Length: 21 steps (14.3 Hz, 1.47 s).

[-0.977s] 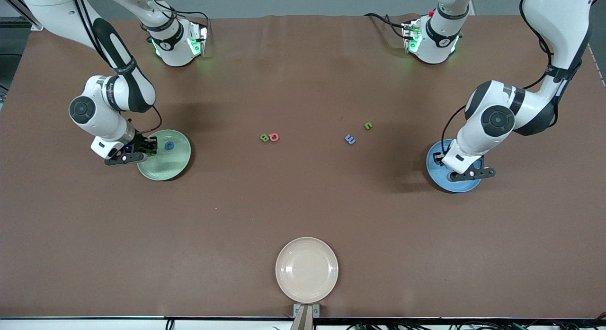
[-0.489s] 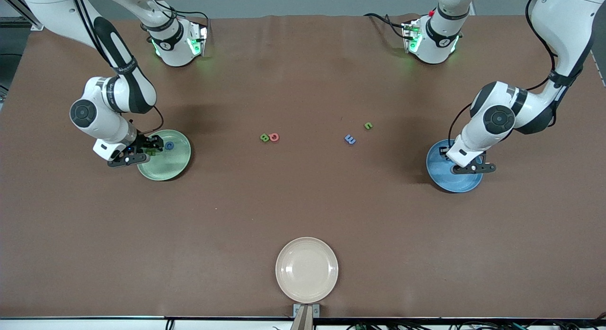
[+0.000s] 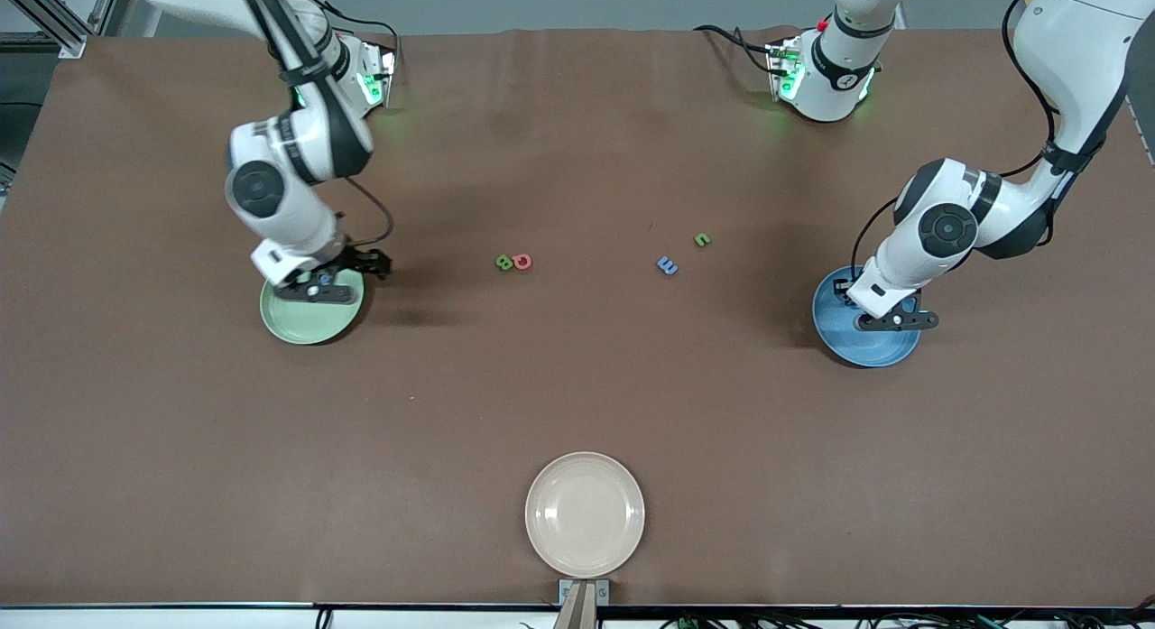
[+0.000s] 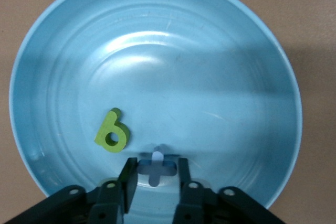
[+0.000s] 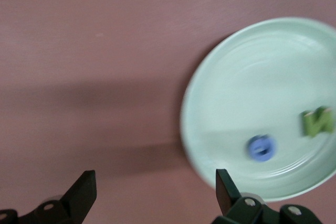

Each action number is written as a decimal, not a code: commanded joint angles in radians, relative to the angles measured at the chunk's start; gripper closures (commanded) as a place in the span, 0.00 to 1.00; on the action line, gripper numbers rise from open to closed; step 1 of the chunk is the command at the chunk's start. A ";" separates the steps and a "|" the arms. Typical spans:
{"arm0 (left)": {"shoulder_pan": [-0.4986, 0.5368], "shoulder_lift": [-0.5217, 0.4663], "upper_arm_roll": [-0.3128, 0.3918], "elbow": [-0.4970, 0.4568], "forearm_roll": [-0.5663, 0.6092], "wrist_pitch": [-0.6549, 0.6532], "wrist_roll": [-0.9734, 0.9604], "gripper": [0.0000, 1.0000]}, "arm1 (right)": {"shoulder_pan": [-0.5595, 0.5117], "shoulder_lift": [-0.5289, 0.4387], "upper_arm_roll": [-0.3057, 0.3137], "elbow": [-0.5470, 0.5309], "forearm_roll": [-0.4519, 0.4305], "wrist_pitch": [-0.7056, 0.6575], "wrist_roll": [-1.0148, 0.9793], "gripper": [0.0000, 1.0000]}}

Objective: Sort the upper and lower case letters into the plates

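in the front view you are seeing the right gripper (image 3: 347, 272) hanging over the pale green plate (image 3: 289, 322) at the rim facing the table's middle, and the left gripper (image 3: 889, 318) sitting low over the blue plate (image 3: 857, 345); the green b (image 3: 504, 263), red o (image 3: 523, 262), blue m (image 3: 667, 265) and green u (image 3: 702, 240) are lying on the brown matte table (image 3: 577, 403), the smooth cream plate (image 3: 585, 514) nearest the camera. in the left wrist view the fingers (image 4: 128, 179) are standing a little apart around the blue x (image 4: 156, 167), seemingly letting it go on the glossy ringed plate, the chunky green b (image 4: 112, 134) just beside them. in the right wrist view the fingers (image 5: 84, 192) are standing wide and holding nothing, the blue c (image 5: 261, 148) and green n (image 5: 317, 121) lying in the plate off to one side. i judge each arm is finishing a drop; next you are needing a reach to the middle letters.
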 commanded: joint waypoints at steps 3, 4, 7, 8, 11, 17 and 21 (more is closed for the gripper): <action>0.016 -0.028 -0.093 0.007 0.019 -0.004 -0.066 0.00 | 0.181 0.025 -0.014 0.007 0.080 0.070 0.419 0.00; 0.016 -0.027 -0.121 0.010 0.019 -0.004 -0.106 0.00 | 0.207 0.043 -0.014 0.007 0.080 0.097 0.498 0.00; 0.004 -0.016 -0.243 0.034 0.002 -0.041 -0.330 0.00 | 0.298 0.126 -0.016 0.026 0.079 0.200 0.721 0.00; -0.022 -0.007 -0.265 0.047 -0.001 -0.065 -0.435 0.00 | 0.325 0.163 -0.017 0.046 0.077 0.220 0.779 0.00; -0.143 0.037 -0.265 0.094 -0.030 -0.080 -0.779 0.00 | 0.349 0.228 -0.017 0.108 0.076 0.217 0.840 0.09; -0.349 0.177 -0.230 0.200 -0.025 -0.080 -1.117 0.00 | 0.372 0.318 -0.019 0.190 0.071 0.216 0.890 0.31; -0.422 0.215 -0.210 0.214 -0.022 -0.080 -1.232 0.00 | 0.401 0.332 -0.017 0.204 0.071 0.207 0.901 0.42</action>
